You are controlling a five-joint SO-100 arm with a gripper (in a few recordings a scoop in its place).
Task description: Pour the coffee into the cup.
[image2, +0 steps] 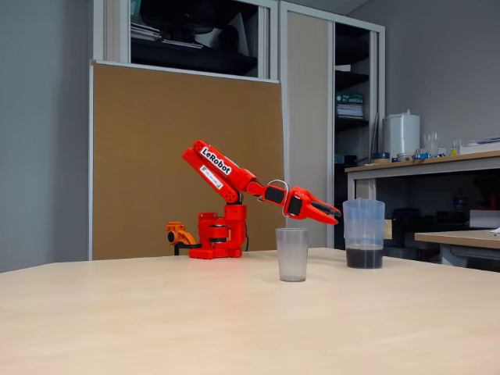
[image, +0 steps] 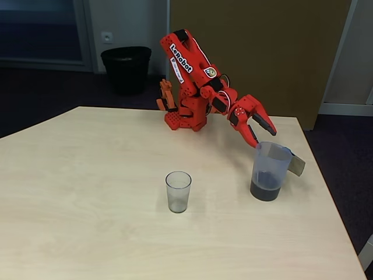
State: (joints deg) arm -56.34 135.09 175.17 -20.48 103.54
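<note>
Coffee (image: 266, 188): a shallow dark layer in the bottom of the bluish translucent pitcher (image: 270, 166), standing upright on the table (image: 87, 192) at right in both fixed views. Cup (image: 178, 191): upright, left of the pitcher and well apart from it, nearer the front edge. Gripper (image: 260, 135): jaws spread apart, holding nothing, tips just short of the pitcher, a little below its rim; contact cannot be confirmed. Red arm (image: 192, 64) reaches down from its base at the far table edge. Black bin (image: 126, 67) on the floor beyond, far left.
</note>
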